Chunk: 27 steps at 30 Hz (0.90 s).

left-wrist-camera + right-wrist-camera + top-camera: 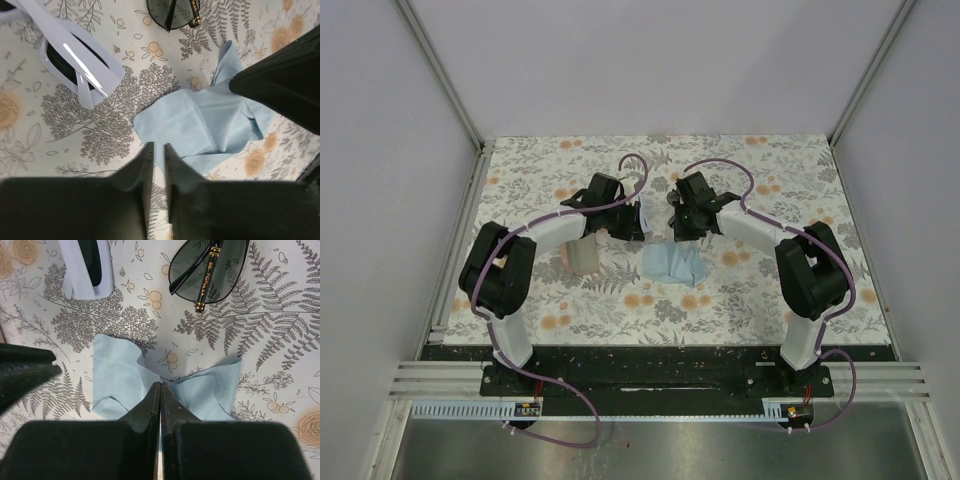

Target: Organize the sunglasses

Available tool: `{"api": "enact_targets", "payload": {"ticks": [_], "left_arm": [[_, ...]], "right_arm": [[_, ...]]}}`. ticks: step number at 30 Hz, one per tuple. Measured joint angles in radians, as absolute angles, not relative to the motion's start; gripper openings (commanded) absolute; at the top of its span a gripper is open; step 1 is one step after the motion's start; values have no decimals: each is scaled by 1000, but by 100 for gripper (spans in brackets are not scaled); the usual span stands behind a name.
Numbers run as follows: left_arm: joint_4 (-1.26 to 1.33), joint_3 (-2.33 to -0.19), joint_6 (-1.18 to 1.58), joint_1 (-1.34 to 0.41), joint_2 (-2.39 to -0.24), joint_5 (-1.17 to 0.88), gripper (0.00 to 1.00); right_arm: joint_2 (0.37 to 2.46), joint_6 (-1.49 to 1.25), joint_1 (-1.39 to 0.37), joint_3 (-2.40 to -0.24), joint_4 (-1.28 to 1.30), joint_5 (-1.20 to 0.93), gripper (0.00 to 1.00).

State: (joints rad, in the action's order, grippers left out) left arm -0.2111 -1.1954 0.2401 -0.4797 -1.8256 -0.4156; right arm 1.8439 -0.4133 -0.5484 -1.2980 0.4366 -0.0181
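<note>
The white-framed sunglasses (pixel 75 55) lie folded on the floral table, also seen in the right wrist view as the white pair (pixel 87 267). The dark thin-framed sunglasses (pixel 207 272) lie to their right, and in the left wrist view they are the dark pair (pixel 175 12) at the top edge. My right gripper (pixel 161 383) is shut on a light blue cloth (pixel 120 380), which bunches up to its tips. My left gripper (pixel 158 146) hovers shut over the cloth's edge (pixel 210 125), with only a thin slit between its jaws and nothing visibly pinched.
In the top view both arms meet at mid-table over the blue cloth (pixel 675 265). A pink case (pixel 585 255) stands under the left forearm. The right gripper's black fingers (pixel 280 80) intrude at the right of the left wrist view.
</note>
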Motion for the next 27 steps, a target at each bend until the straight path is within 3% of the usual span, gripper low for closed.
{"api": "enact_targets", "payload": {"ticks": [2,7,11,27], "left_arm": [[-218,-1195,237,-480,-1829,-416,53],[-233,-1196,233,-481,-1869,-402,63],[-244,-1200,227,-482,-1915,-384,63],[-233,-1254,209,-503,-1972,-390,40]], "right_arm": [[1840,-416,-548,-1298,433,-19,0],[1840,-416,-548,-1298,432,-19,0],[1840,-417,-548,-1298,431,-20,0],[1840,-420,-548,-1298,432,-20,0]]}}
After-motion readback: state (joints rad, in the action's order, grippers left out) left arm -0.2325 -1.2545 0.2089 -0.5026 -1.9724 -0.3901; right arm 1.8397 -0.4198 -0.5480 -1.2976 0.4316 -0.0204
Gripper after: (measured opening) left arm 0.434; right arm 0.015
